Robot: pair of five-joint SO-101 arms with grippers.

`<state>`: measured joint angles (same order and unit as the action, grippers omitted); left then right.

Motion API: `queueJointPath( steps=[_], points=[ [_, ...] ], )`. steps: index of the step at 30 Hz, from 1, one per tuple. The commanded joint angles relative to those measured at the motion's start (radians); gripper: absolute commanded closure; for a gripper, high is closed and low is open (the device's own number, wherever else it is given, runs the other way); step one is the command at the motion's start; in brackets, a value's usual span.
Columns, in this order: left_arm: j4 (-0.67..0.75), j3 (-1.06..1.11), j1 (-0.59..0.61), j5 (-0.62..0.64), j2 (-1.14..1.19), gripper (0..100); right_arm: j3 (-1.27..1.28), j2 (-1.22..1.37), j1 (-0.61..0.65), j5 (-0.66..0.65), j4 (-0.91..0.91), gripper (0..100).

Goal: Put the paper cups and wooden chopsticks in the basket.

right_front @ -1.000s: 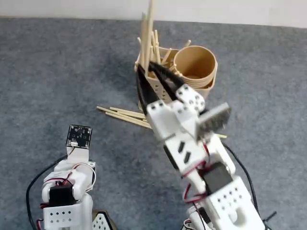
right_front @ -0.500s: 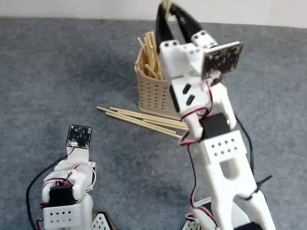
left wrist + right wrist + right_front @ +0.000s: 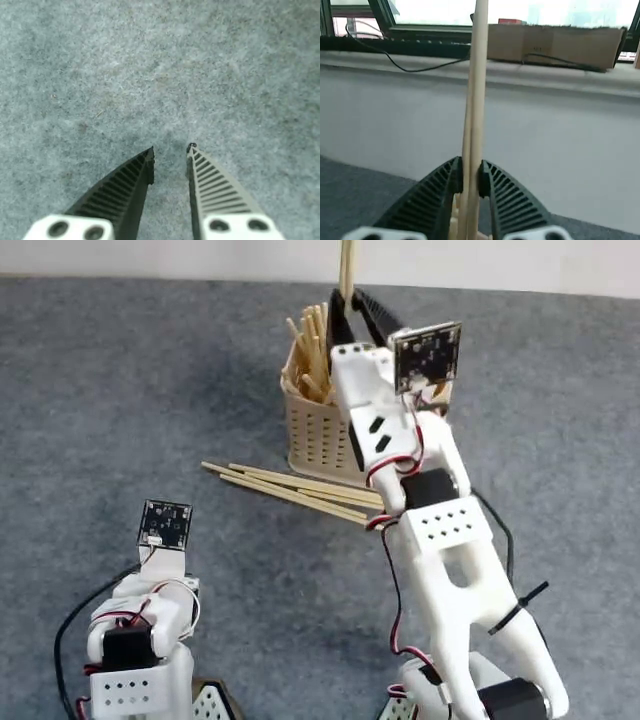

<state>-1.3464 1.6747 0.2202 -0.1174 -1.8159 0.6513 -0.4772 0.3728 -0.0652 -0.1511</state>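
right jaws: clamped shut on the held chopsticks, which stand upright and rise well above the tips
left jaws: parted by a narrow gap with nothing between them, hanging low over bare grey table
basket: the basket sits directly below the right jaws and well apart from the left jaws
how they handle: I judge the sticks very light, stiff and smooth, so they could slide or swivel in the ribbed jaws; thin wood may snap if levered against the basket rim
where to hold: the present grip is low on the sticks, which leaves a long free end above to tip over; for the ones lying flat I would pinch near the middle, across the grain, a few together
count in the jaws: two, as far as I can tell from the right wrist view, one pressed behind the other
count in the basket: a tight bundle of chopsticks leaning just beside the right jaws; more than six, too bunched for an exact number
count on the table: the loose chopsticks lie flat below the right jaws on the arm's base side, fanned and overlapping; I make out at least four
paper cups: the right arm covers that side of the basket, so I give no count
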Motion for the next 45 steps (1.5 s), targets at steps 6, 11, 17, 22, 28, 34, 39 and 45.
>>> queueJointPath(
  steps=[6, 11, 17, 22, 28, 34, 39, 45],
  points=[
    [-0.005, 0.021, 0.005, 0.006, 0.001, 88, 0.12, -0.015, 0.044, 0.0, -0.021, 98.8],
    [-0.005, 0.021, 0.005, 0.006, 0.001, 88, 0.13, -0.018, 0.058, 0.002, -0.012, 87.2],
    [-0.005, 0.021, 0.005, 0.006, 0.001, 88, 0.128, -0.136, 0.058, 0.003, 0.027, 85.4],
    [-0.005, 0.021, 0.005, 0.006, 0.001, 88, 0.073, -0.259, 0.058, 0.003, 0.197, 85.4],
    [-0.005, 0.021, 0.005, 0.006, 0.001, 88, -0.041, -0.383, 0.076, 0.008, 0.414, 85.4],
    [-0.005, 0.021, 0.005, 0.006, 0.001, 88, -0.183, -0.453, 0.185, 0.008, 0.745, 85.4],
    [-0.005, 0.021, 0.005, 0.006, 0.001, 88, -0.24, -0.492, 0.311, 0.006, 0.96, 85.4],
    [-0.005, 0.021, 0.005, 0.006, 0.001, 88, -0.245, -0.522, 0.394, 0.002, 1.204, 85.4]
  ],
)
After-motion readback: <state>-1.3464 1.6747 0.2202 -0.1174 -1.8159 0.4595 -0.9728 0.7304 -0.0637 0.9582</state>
